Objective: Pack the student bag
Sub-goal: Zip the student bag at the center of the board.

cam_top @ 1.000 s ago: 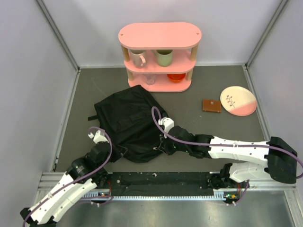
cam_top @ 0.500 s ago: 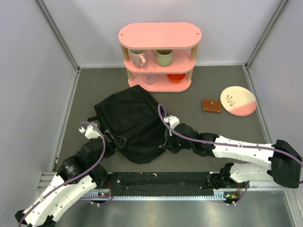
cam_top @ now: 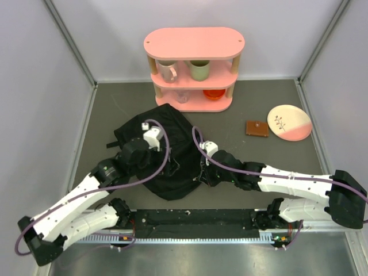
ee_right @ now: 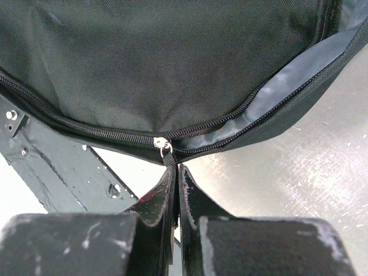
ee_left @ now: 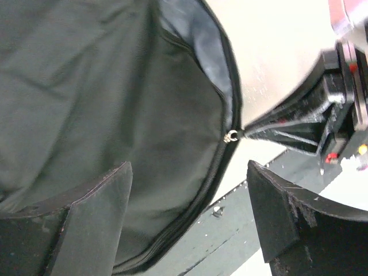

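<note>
Moved: left fingers (ee_left: 187, 172) are swinging in over the backpack (cam_top: 172, 123), now spread wide.
Right fingers (ee_right: 177, 172): pinching the zipper pull (ee_right: 167, 154).
Backpack: lying on the counter (cam_top: 241, 115), near the shelf (cam_top: 194, 43).

No text, label, brand, number or sign can be read in any of the views. The only marking seen is a small dark sprig drawn on the pink-and-cream plate (cam_top: 289, 122) near the right edge of the counter (cam_top: 287, 155); no letters are carried by it.
</note>
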### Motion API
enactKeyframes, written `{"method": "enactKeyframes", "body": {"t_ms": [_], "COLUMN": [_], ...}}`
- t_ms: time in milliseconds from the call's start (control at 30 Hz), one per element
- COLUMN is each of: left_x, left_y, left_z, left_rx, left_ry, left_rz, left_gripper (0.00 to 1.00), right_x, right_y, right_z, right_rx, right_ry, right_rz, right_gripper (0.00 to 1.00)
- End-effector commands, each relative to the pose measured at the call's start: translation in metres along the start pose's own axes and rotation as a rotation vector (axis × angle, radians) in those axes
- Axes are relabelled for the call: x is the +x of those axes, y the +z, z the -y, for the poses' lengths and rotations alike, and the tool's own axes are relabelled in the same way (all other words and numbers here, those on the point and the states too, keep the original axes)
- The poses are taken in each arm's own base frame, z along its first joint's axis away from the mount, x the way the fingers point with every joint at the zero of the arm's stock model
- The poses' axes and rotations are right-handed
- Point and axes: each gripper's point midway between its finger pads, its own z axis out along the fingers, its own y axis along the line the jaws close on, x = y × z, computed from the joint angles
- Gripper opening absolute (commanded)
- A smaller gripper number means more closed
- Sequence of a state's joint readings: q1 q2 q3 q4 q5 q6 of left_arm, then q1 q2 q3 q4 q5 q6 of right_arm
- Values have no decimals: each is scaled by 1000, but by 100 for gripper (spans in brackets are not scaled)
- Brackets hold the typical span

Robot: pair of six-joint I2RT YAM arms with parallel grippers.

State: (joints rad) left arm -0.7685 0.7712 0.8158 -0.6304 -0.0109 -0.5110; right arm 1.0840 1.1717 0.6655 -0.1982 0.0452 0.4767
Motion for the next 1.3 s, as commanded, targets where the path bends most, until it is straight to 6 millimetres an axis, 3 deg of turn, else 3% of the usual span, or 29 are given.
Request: {"method": "enactKeyframes", "body": {"t_ms": [0, 267, 533, 667, 767, 833, 933, 1267], "left_x": [23, 79, 103, 115, 126, 132, 133, 138], "left_y": [14, 36, 63, 73, 77, 78, 76, 61], "left_z": [45, 78, 71, 59, 47, 41, 35, 11], "left_rx": [238, 300, 209, 162, 120, 99, 82, 22], "left_ry": [194, 373, 413, 391, 363, 339, 315, 248], "left_rz": [-63, -174, -213, -224, -245, -250, -237, -204], "left_gripper": [85, 85, 79, 63, 42, 21, 2, 0], "right_x": [-10, -13, -17, -19, -19, -18, -17, -19], "right_y": [1, 1, -1, -2, -2, -2, -1, 2], "right_z": [2, 2, 1, 3, 4, 4, 5, 12], "right_rx": [13, 4, -9, -5, -3, 0, 2, 33], "right_ry": [26, 38, 46, 49, 46, 44, 43, 14], "right_rz": [43, 48, 57, 63, 63, 60, 54, 38], "right_gripper": [0, 0, 0, 0, 0, 0, 0, 0]}}
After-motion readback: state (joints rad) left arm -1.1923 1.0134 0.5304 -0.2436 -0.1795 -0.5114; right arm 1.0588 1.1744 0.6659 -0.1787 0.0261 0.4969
